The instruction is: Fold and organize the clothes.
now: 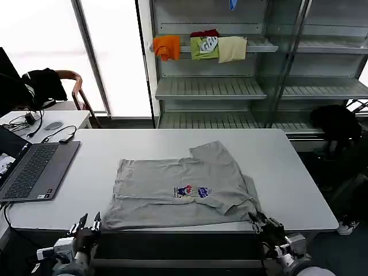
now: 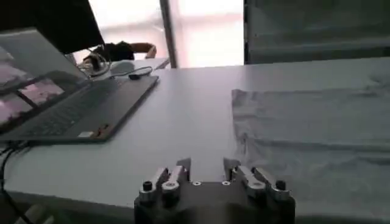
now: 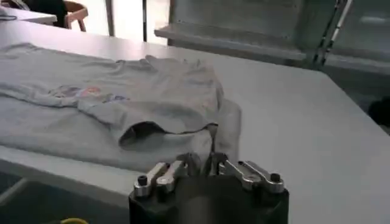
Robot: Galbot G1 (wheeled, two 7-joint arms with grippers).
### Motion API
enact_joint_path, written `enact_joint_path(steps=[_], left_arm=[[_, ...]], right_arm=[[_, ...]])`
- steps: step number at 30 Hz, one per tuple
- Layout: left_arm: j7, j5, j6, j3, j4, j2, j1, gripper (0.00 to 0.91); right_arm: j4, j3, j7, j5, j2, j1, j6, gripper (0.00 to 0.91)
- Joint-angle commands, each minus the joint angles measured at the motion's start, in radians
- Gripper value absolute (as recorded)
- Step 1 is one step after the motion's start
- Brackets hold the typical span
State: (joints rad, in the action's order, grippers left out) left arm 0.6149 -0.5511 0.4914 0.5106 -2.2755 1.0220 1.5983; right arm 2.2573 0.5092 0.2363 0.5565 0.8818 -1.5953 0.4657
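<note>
1. The grey shirt [image 1: 184, 187] carries a small red, white and blue chest print [image 1: 192, 191]; any lettering in it is too small to read.
2. The green garment [image 1: 204, 47] on the shelf shows large white letters, not legible.
3. No other text is readable.

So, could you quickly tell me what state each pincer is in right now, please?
Left pincer: open, holding nothing, at the table's near edge, left of the shirt.
Right pincer: open, holding nothing, by the shirt's near right corner.
</note>
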Motion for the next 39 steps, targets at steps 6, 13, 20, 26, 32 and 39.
enact_joint_path(steps=[6,13,20,26,32,39], left_arm=[[-0.217,0.04,-0.075,0.017,-0.01,-0.035,-0.173,0.907],[-0.354,-0.093,-0.061,-0.006,0.13,-0.071,-0.451,0.907],[-0.38,-0.233,0.074,-0.08,0.335,-0.087,-0.67,0.907],[-0.393,-0.227,0.088,-0.154,0.465,-0.091,-0.76,0.907],[-0.407,-0.173,0.089,-0.19,0.601,-0.099,-0.799,0.907],[-0.43,-0.124,0.091,-0.239,0.682,-0.093,-0.824,0.907]], right_arm=[[0.092,0.178,0.009,0.08,-0.038,-0.036,0.022,0.907],[-0.109,0.068,-0.136,0.217,-0.141,0.432,0.112,0.907],[-0.506,-0.359,-0.195,0.232,-0.008,1.046,0.112,0.907],[-0.856,-0.587,-0.253,0.132,0.177,1.301,0.113,0.907],[-1.126,-0.621,-0.287,0.033,0.32,1.39,0.114,0.907],[-1.333,-0.612,-0.335,-0.095,0.409,1.427,0.113,0.907]])
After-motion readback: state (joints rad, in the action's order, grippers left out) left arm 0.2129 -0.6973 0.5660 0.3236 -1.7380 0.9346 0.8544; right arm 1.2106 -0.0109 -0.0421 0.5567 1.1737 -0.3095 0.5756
